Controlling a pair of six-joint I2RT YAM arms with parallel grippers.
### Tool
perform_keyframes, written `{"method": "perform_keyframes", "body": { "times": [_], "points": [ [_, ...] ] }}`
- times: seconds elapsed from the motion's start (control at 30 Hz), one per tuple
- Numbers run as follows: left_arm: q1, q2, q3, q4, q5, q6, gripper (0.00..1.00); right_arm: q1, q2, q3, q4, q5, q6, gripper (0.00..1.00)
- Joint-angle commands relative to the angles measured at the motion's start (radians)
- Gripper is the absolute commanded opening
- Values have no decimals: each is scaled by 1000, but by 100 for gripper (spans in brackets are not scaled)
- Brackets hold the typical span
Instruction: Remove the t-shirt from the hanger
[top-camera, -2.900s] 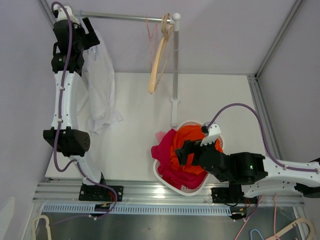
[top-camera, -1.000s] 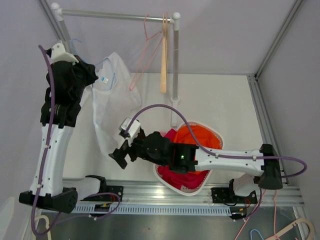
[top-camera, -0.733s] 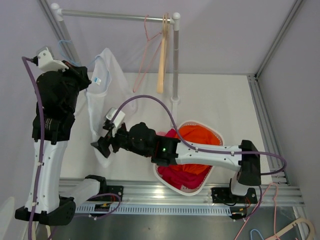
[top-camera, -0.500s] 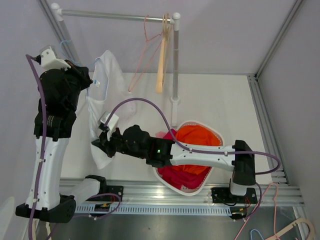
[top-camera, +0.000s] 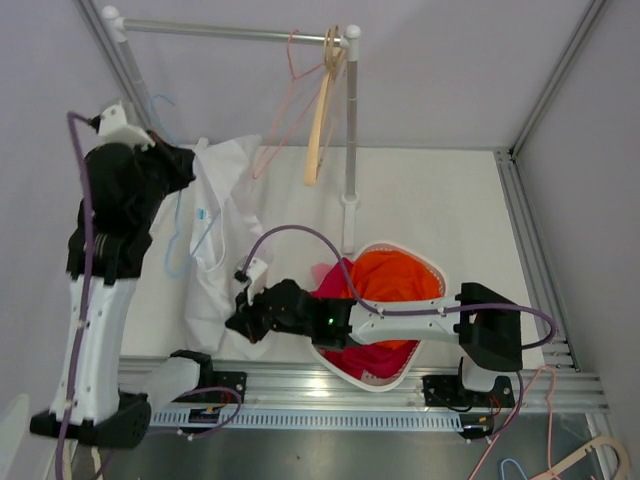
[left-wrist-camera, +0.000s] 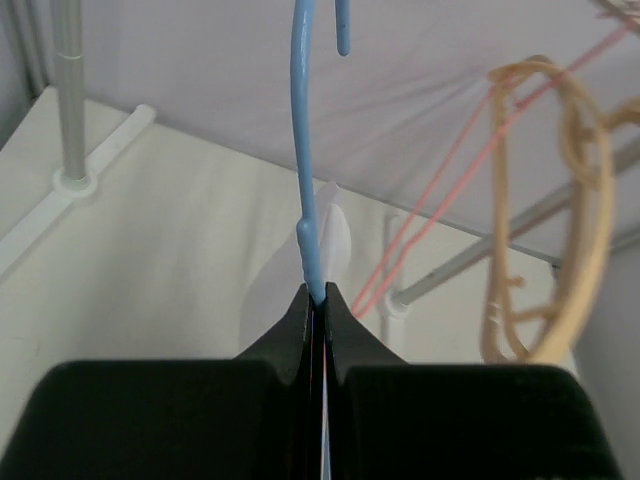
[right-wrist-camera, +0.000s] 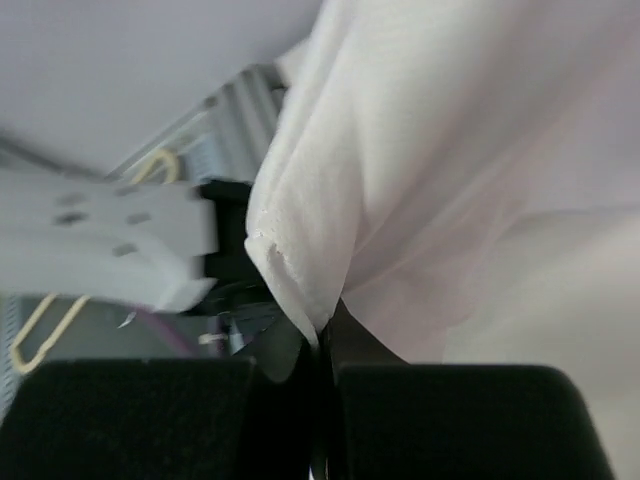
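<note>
Top external view: the white t-shirt (top-camera: 228, 235) hangs limp at the left of the surface (top-camera: 450, 200), its upper part on the blue hanger (top-camera: 176, 250) and its lower part trailing toward the near edge. The left claw (top-camera: 186, 165) is closed at the hanger's top. The right claw (top-camera: 237, 322) is closed on the cloth near the hem. The fabric looks light, soft and easily stretched, so it would probably handle best if gripped at a folded edge or hem, not at the thin middle. The basket (top-camera: 385, 379) at near right holds an orange garment (top-camera: 395, 280) and a red garment (top-camera: 350, 352) that spills over the rim. A wooden hanger (top-camera: 320, 120) and a pink hanger (top-camera: 285, 110) hang on the far rail (top-camera: 230, 33).

Left wrist view: the left claw (left-wrist-camera: 316, 298) is pinched fully shut on the neck of the blue hanger (left-wrist-camera: 302, 150), which is thin, stiff and probably slippery.

Right wrist view: the right claw (right-wrist-camera: 322, 345) is shut on a doubled fold of the t-shirt (right-wrist-camera: 450, 150), and the cloth drapes away from it in loose folds.
</note>
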Motion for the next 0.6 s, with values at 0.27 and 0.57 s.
{"method": "perform_keyframes", "body": {
  "times": [0.27, 0.57],
  "points": [
    [-21, -816, -327, -274, 281, 114, 1, -171, -70, 133, -241, 183, 0, 0],
    [-134, -1128, -406, -345, 266, 97, 1, -188, -60, 202, -316, 292, -3, 0]
  ]
}}
